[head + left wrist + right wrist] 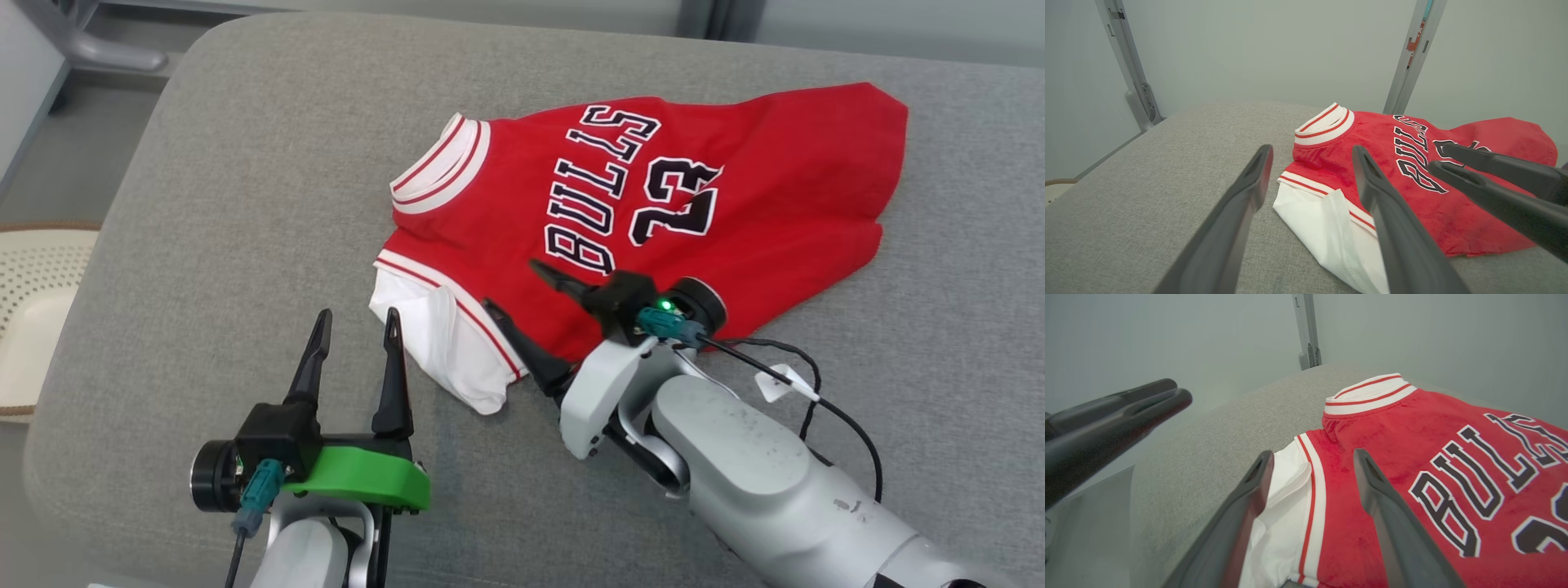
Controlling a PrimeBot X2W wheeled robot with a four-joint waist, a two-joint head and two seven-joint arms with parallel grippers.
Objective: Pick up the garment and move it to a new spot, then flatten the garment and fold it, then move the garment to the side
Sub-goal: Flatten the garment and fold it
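A red jersey, the garment (653,204) (1331,163) (1384,424), lies spread on the grey cushion (245,204), with black "BULLS 23" lettering, a white striped collar and a rumpled white sleeve (441,343) at its near left corner. My right gripper (511,284) (1312,454) (1437,156) is open just above the jersey's near edge, its fingers straddling the seam between sleeve and red body, with nothing held. To the left of the sleeve, my left gripper (358,317) (1311,151) (1180,390) stands open over bare cushion, nothing between its fingers.
The cushion's rounded left edge drops to the floor, where a beige perforated object (33,302) sits. A black cable (816,392) loops beside my right forearm. Grey metal posts (1133,69) (1412,57) stand against the wall beyond the cushion.
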